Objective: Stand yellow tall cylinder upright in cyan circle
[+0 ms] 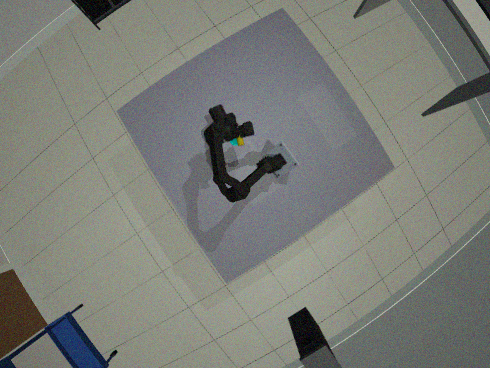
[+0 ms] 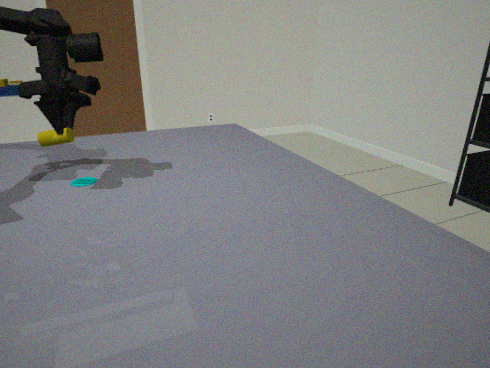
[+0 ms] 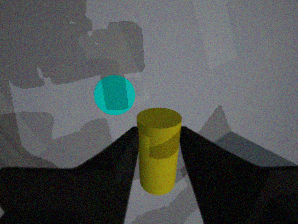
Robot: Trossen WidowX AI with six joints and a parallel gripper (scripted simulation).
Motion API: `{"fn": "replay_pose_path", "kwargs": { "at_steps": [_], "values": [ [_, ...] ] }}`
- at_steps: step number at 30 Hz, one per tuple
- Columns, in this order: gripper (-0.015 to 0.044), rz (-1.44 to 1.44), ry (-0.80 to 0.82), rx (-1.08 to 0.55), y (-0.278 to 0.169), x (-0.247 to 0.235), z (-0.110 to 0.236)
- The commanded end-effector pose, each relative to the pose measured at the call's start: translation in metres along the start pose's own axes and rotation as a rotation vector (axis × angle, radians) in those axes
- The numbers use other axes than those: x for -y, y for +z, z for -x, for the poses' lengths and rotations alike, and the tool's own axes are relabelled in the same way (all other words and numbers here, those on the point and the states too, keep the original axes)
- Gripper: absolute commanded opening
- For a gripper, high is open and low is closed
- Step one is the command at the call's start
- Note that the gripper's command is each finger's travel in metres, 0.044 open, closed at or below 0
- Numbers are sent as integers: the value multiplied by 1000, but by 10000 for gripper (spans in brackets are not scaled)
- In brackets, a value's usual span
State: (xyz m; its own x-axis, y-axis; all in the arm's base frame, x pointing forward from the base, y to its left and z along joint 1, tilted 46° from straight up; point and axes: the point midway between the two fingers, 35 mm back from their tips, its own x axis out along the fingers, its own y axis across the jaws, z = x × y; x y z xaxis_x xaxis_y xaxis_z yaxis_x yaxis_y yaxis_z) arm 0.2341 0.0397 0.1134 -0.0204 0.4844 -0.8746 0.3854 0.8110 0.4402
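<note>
The matte black parallel-jaw gripper (image 3: 157, 150) is clamped on the smooth yellow tall cylinder (image 3: 158, 150), which lies sideways between its angular fingers, up in the air above the grainy grey-purple table top (image 2: 280, 240). The flat cyan circle (image 3: 115, 95) is just beside it, down on the surface.

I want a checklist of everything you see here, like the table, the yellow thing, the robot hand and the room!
Surface: grey-purple table top, arm shadows on it.
Job's things: yellow cylinder held lying sideways in the air, clear of the table; cyan circle flat on the table, nothing standing in it.
Clutter: nothing seen.
Grippers: gripper pointing down, shut on the cylinder.
Cables: nothing seen.
Surroundings: tiled floor, brown door, black shelf rack, blue cart.
</note>
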Motion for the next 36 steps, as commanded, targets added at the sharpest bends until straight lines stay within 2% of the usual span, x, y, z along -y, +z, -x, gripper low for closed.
{"fn": "replay_pose_path", "kwargs": {
  "at_steps": [1,36],
  "values": [
    [105,0,-24,13,-1,2,-2],
    [105,22,-184,171,-5,8,-14]
  ]
}}
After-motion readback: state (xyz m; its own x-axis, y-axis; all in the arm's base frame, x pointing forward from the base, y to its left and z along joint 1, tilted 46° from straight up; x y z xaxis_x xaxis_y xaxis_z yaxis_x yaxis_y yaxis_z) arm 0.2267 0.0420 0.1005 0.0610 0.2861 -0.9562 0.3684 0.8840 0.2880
